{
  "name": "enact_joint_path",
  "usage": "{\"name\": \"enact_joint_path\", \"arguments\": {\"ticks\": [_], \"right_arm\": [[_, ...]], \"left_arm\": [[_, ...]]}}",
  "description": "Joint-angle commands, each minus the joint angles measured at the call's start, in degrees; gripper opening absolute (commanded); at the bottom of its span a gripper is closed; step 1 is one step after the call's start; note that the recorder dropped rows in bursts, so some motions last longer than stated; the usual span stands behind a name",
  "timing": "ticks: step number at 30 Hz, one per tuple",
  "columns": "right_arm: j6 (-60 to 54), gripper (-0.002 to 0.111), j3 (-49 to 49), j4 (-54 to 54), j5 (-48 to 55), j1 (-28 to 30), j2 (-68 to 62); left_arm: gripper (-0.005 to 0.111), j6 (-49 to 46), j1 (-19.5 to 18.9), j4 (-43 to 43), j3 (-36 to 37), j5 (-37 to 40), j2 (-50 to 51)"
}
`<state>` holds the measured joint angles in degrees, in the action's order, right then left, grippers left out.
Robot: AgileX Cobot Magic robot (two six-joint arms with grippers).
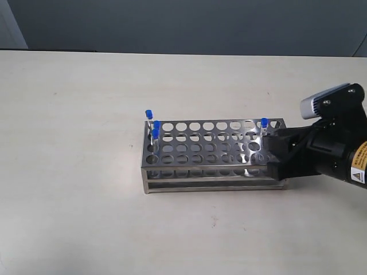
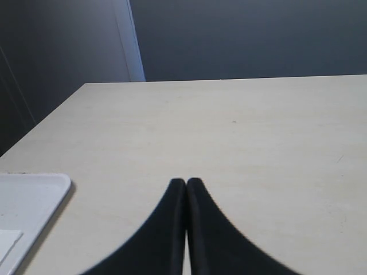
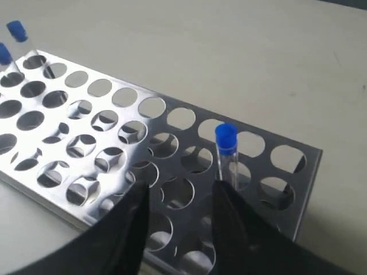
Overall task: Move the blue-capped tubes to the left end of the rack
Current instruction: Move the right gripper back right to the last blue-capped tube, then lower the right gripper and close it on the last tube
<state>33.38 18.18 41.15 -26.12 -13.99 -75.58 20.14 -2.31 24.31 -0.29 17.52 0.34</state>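
- Exterior view: the rack (image 1: 206,169) stands in the middle of the counter (image 1: 86,217), its long side parallel to the far edge. Three blue-capped tubes (image 1: 155,133) fill the end toward the left edge; a fourth tube (image 1: 264,123) stands at the end toward the right edge.
- Right gripper (image 3: 180,192): jaws apart, empty, just short of the fourth tube.
- Left gripper (image 2: 186,184): fingers pressed together on nothing, over bare counter.
- Handling (judged): light, stiff, smooth-walled, probably slippery. Grip the clear wall just below the cap and lift vertically.

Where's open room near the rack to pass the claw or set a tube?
Bare table lies in front of, behind and left of the rack. The middle holes stand empty. Crowded: the left end with three blue-capped tubes, and the right end, where the right claw nears the last tube.
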Motion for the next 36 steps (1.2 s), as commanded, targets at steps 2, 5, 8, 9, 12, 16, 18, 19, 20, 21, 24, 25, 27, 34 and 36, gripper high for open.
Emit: {"name": "enact_joint_path", "arguments": {"ticks": [2, 5, 8, 9, 12, 16, 18, 19, 20, 21, 24, 25, 27, 34, 36], "right_arm": [[-3.34, 0.054, -0.16, -3.94, -3.20, 0.31, -4.07], [-6.10, 0.053, -0.16, -6.62, -3.09, 0.31, -4.19], [-10.14, 0.050, -0.16, -10.51, -3.09, 0.31, -4.19], [-11.30, 0.050, -0.16, -11.45, -3.22, 0.31, -4.19], [-13.25, 0.050, -0.16, -13.46, -4.56, 0.31, -4.19], [-14.30, 0.050, -0.16, -14.74, -7.32, 0.31, -4.19], [-15.53, 0.050, -0.16, -15.76, -7.46, 0.31, -4.30], [-15.80, 0.050, -0.16, -16.23, -7.46, 0.31, -4.55], [-15.83, 0.050, -0.16, -16.48, -7.73, 0.31, -4.98], [-16.67, 0.050, -0.16, -17.41, -9.42, 0.31, -6.25], [-17.26, 0.050, -0.16, -17.65, -13.73, 0.31, -9.19], [-17.26, 0.050, -0.16, -17.74, -14.33, 0.31, -10.90], [-17.26, 0.050, -0.16, -17.90, -16.27, 0.31, -13.08], [-20.16, 0.050, 1.19, -21.43, -19.81, 0.31, -16.72], [-20.16, 0.050, 2.55, -21.43, -19.81, 0.31, -18.06]], "left_arm": [[0.000, 0.30, -0.13, 0.00, 0.09, -0.11, -0.34], [0.000, 0.30, -0.13, 0.00, 0.09, -0.11, -0.34], [0.000, 0.30, -0.13, 0.00, 0.09, -0.11, -0.34], [0.000, 0.30, -0.13, 0.00, 0.09, -0.11, -0.34], [0.000, 0.30, -0.13, 0.00, 0.09, -0.11, -0.34], [0.000, 0.30, -0.13, -0.12, 0.09, -0.11, -0.34], [0.000, 0.30, -0.13, -0.12, 0.09, -0.11, -0.34], [0.000, 0.30, -0.13, -0.12, 0.09, -0.11, -0.34], [0.000, 0.30, -0.13, -0.12, 0.09, -0.11, -0.34], [0.000, 0.30, -0.13, -0.12, 0.09, -0.11, -0.34], [0.000, 0.30, -0.13, -0.12, 0.09, -0.11, -0.34], [0.000, 0.30, -0.13, -0.12, 0.09, -0.11, -0.34], [0.000, 0.30, -0.13, -0.12, 0.09, -0.11, -0.34], [0.000, 0.30, -0.13, -0.12, 0.09, -0.11, -0.34], [0.000, 0.30, -0.13, -0.12, 0.09, -0.11, -0.34]]}}
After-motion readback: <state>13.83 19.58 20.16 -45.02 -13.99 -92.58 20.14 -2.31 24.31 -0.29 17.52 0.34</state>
